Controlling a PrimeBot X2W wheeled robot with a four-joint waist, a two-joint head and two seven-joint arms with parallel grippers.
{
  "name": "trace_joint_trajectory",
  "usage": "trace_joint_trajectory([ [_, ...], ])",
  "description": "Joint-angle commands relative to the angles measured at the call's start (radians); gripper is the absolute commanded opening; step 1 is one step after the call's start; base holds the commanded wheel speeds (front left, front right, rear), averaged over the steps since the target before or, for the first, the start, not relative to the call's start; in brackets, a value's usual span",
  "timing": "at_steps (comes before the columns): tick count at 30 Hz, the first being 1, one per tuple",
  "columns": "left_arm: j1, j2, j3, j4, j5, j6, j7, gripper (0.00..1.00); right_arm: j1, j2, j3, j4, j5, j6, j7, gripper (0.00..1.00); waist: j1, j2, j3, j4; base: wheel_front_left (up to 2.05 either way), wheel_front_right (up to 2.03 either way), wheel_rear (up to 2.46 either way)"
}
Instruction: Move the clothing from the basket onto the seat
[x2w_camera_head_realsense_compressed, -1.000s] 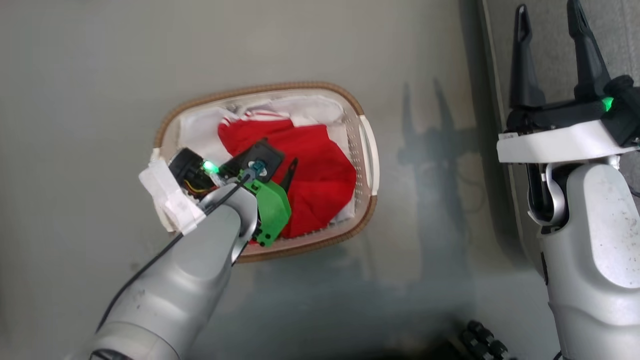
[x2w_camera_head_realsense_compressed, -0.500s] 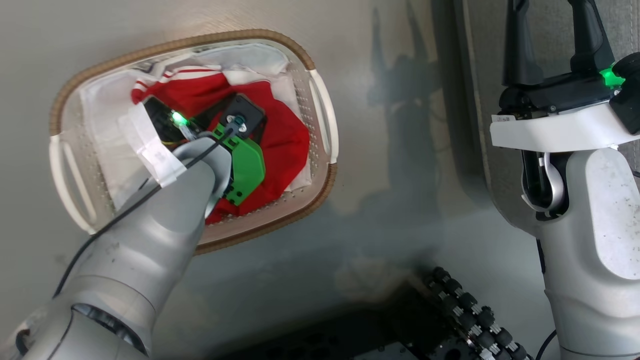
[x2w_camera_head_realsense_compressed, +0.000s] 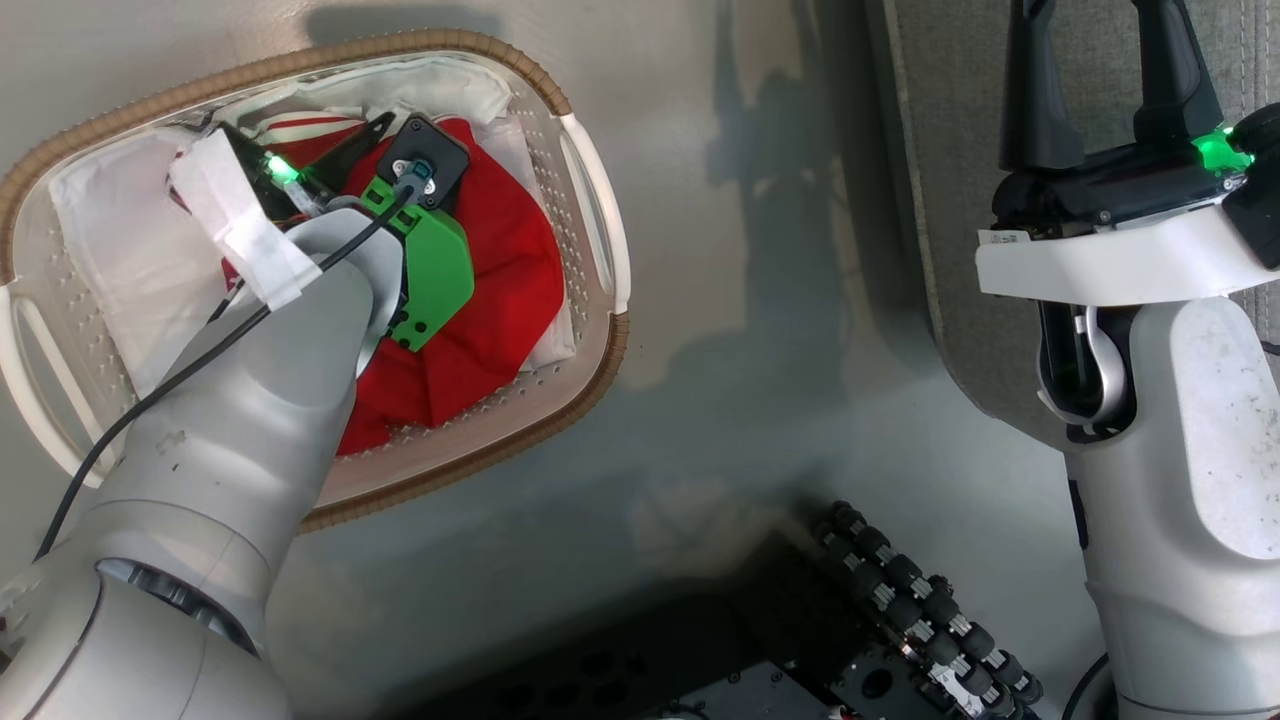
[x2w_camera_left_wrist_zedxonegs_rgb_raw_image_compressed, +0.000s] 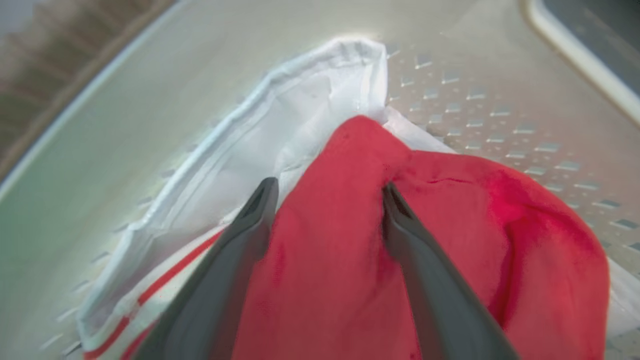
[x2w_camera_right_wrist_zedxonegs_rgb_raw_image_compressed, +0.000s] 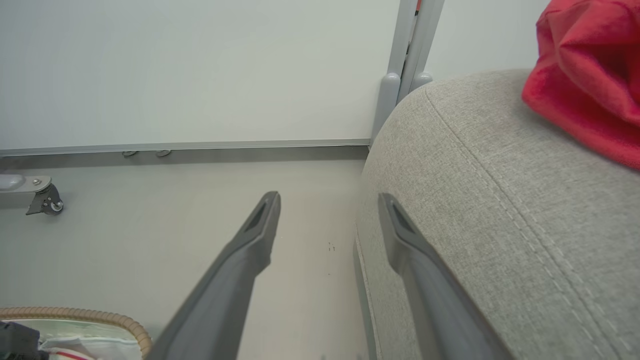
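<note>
Clothing (x2w_camera_left_wrist_zedxonegs_rgb_raw_image_compressed: 330, 270) of soft bright-red fabric lies heaped in the cream-white perforated plastic basket (x2w_camera_head_realsense_compressed: 400, 43) with the brown woven rim, on top of a plain white cloth lining (x2w_camera_left_wrist_zedxonegs_rgb_raw_image_compressed: 300, 110). A white band with red stripes (x2w_camera_left_wrist_zedxonegs_rgb_raw_image_compressed: 150, 295) lies in the same heap. The clothing looks light and limp. Once lifted it will likely sag, stretch and trail, and a shallow pinch could slip off or drag the lining up with it. The best hold is the raised ridge of red fabric in the middle of the heap, taken deep enough to gather several layers.

The left gripper (x2w_camera_left_wrist_zedxonegs_rgb_raw_image_compressed: 328, 186) is down inside the basket with its two dark fingers apart, one on each side of that ridge and not closed on it. Whether the tips press into the cloth is hard to judge from so close.

The right gripper (x2w_camera_right_wrist_zedxonegs_rgb_raw_image_compressed: 328, 197) hangs with its jaws apart and nothing between them. It is just beside the rounded edge of the large grey woven-fabric seat (x2w_camera_right_wrist_zedxonegs_rgb_raw_image_compressed: 500, 210), where another red garment (x2w_camera_right_wrist_zedxonegs_rgb_raw_image_compressed: 590, 75) rests.
</note>
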Motion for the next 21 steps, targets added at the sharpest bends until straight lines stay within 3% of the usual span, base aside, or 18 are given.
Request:
trace_joint_trajectory([
  [1, 0.0, 0.006, -0.007, 0.009, -0.005, -0.004, 0.017, 1.0, -0.003, -0.002, 0.001, 0.002, 0.006, -0.001, -0.005, 1.0, -0.0001, 0.0, 0.001, -0.002, 0.0, 0.0, 0.0],
  [2, 0.004, 0.004, -0.008, 0.013, -0.009, -0.008, 0.028, 1.0, -0.001, -0.002, 0.001, 0.002, 0.007, -0.001, -0.005, 1.0, -0.0001, 0.0, 0.002, -0.003, 0.0, 0.0, 0.0],
  [3, 0.009, 0.0, -0.01, 0.015, -0.014, -0.011, 0.039, 0.51, 0.0, -0.002, -0.001, 0.002, 0.009, -0.001, -0.005, 1.0, -0.0001, 0.0, 0.002, -0.002, 0.0, 0.0, 0.0],
  [4, 0.011, -0.002, -0.012, 0.015, -0.014, -0.012, 0.041, 0.22, 0.001, -0.002, -0.004, 0.002, 0.009, -0.001, -0.005, 1.0, -0.0001, 0.0, 0.002, -0.002, 0.0, 0.0, 0.0],
  [5, 0.012, -0.006, -0.014, 0.014, -0.019, -0.015, 0.038, 0.0, 0.0, -0.002, -0.007, 0.004, 0.009, -0.001, -0.005, 1.0, -0.0001, 0.0, 0.001, 0.0, 0.0, 0.0, 0.0],
  [13, 0.031, -0.029, -0.017, -0.016, -0.051, -0.023, -0.039, 0.0, 0.012, -0.003, -0.036, 0.015, -0.021, -0.001, -0.005, 1.0, -0.0001, 0.0, -0.043, 0.042, 0.0, 0.0, 0.0],
  [21, 0.102, -0.05, -0.007, -0.087, -0.106, -0.029, -0.123, 0.0, 0.055, -0.003, -0.071, 0.065, -0.078, -0.001, -0.005, 1.0, -0.0001, 0.0, -0.176, 0.124, 0.0, 0.0, 0.0],
])
